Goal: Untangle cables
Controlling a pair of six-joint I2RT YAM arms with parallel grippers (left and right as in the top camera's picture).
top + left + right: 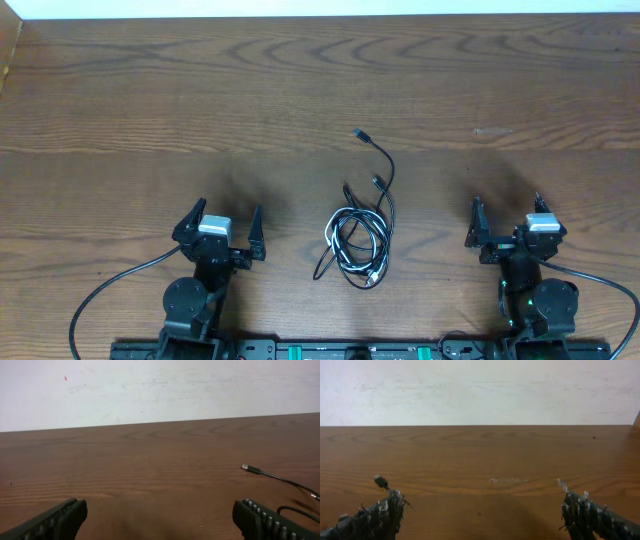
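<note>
The desk (150,90) is brown wood with flowing grain. At its middle, between the 2 arms, thin round cables lie in loose overlapping loops: a black cable (388,175) trailing far to a small plug, and a white cable (333,232) threaded through it. The left gripper (229,207) has ribbed black fingers (265,522) spread wide, holding nothing. The right gripper (507,202) has rough, frayed-looking fingers (380,515), also spread wide and empty.

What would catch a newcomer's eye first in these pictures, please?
The cables, black and white, lie coiled together on the table, one black tail with its plug trailing toward the far edge. The left gripper and right gripper flank them, both open and empty.
</note>
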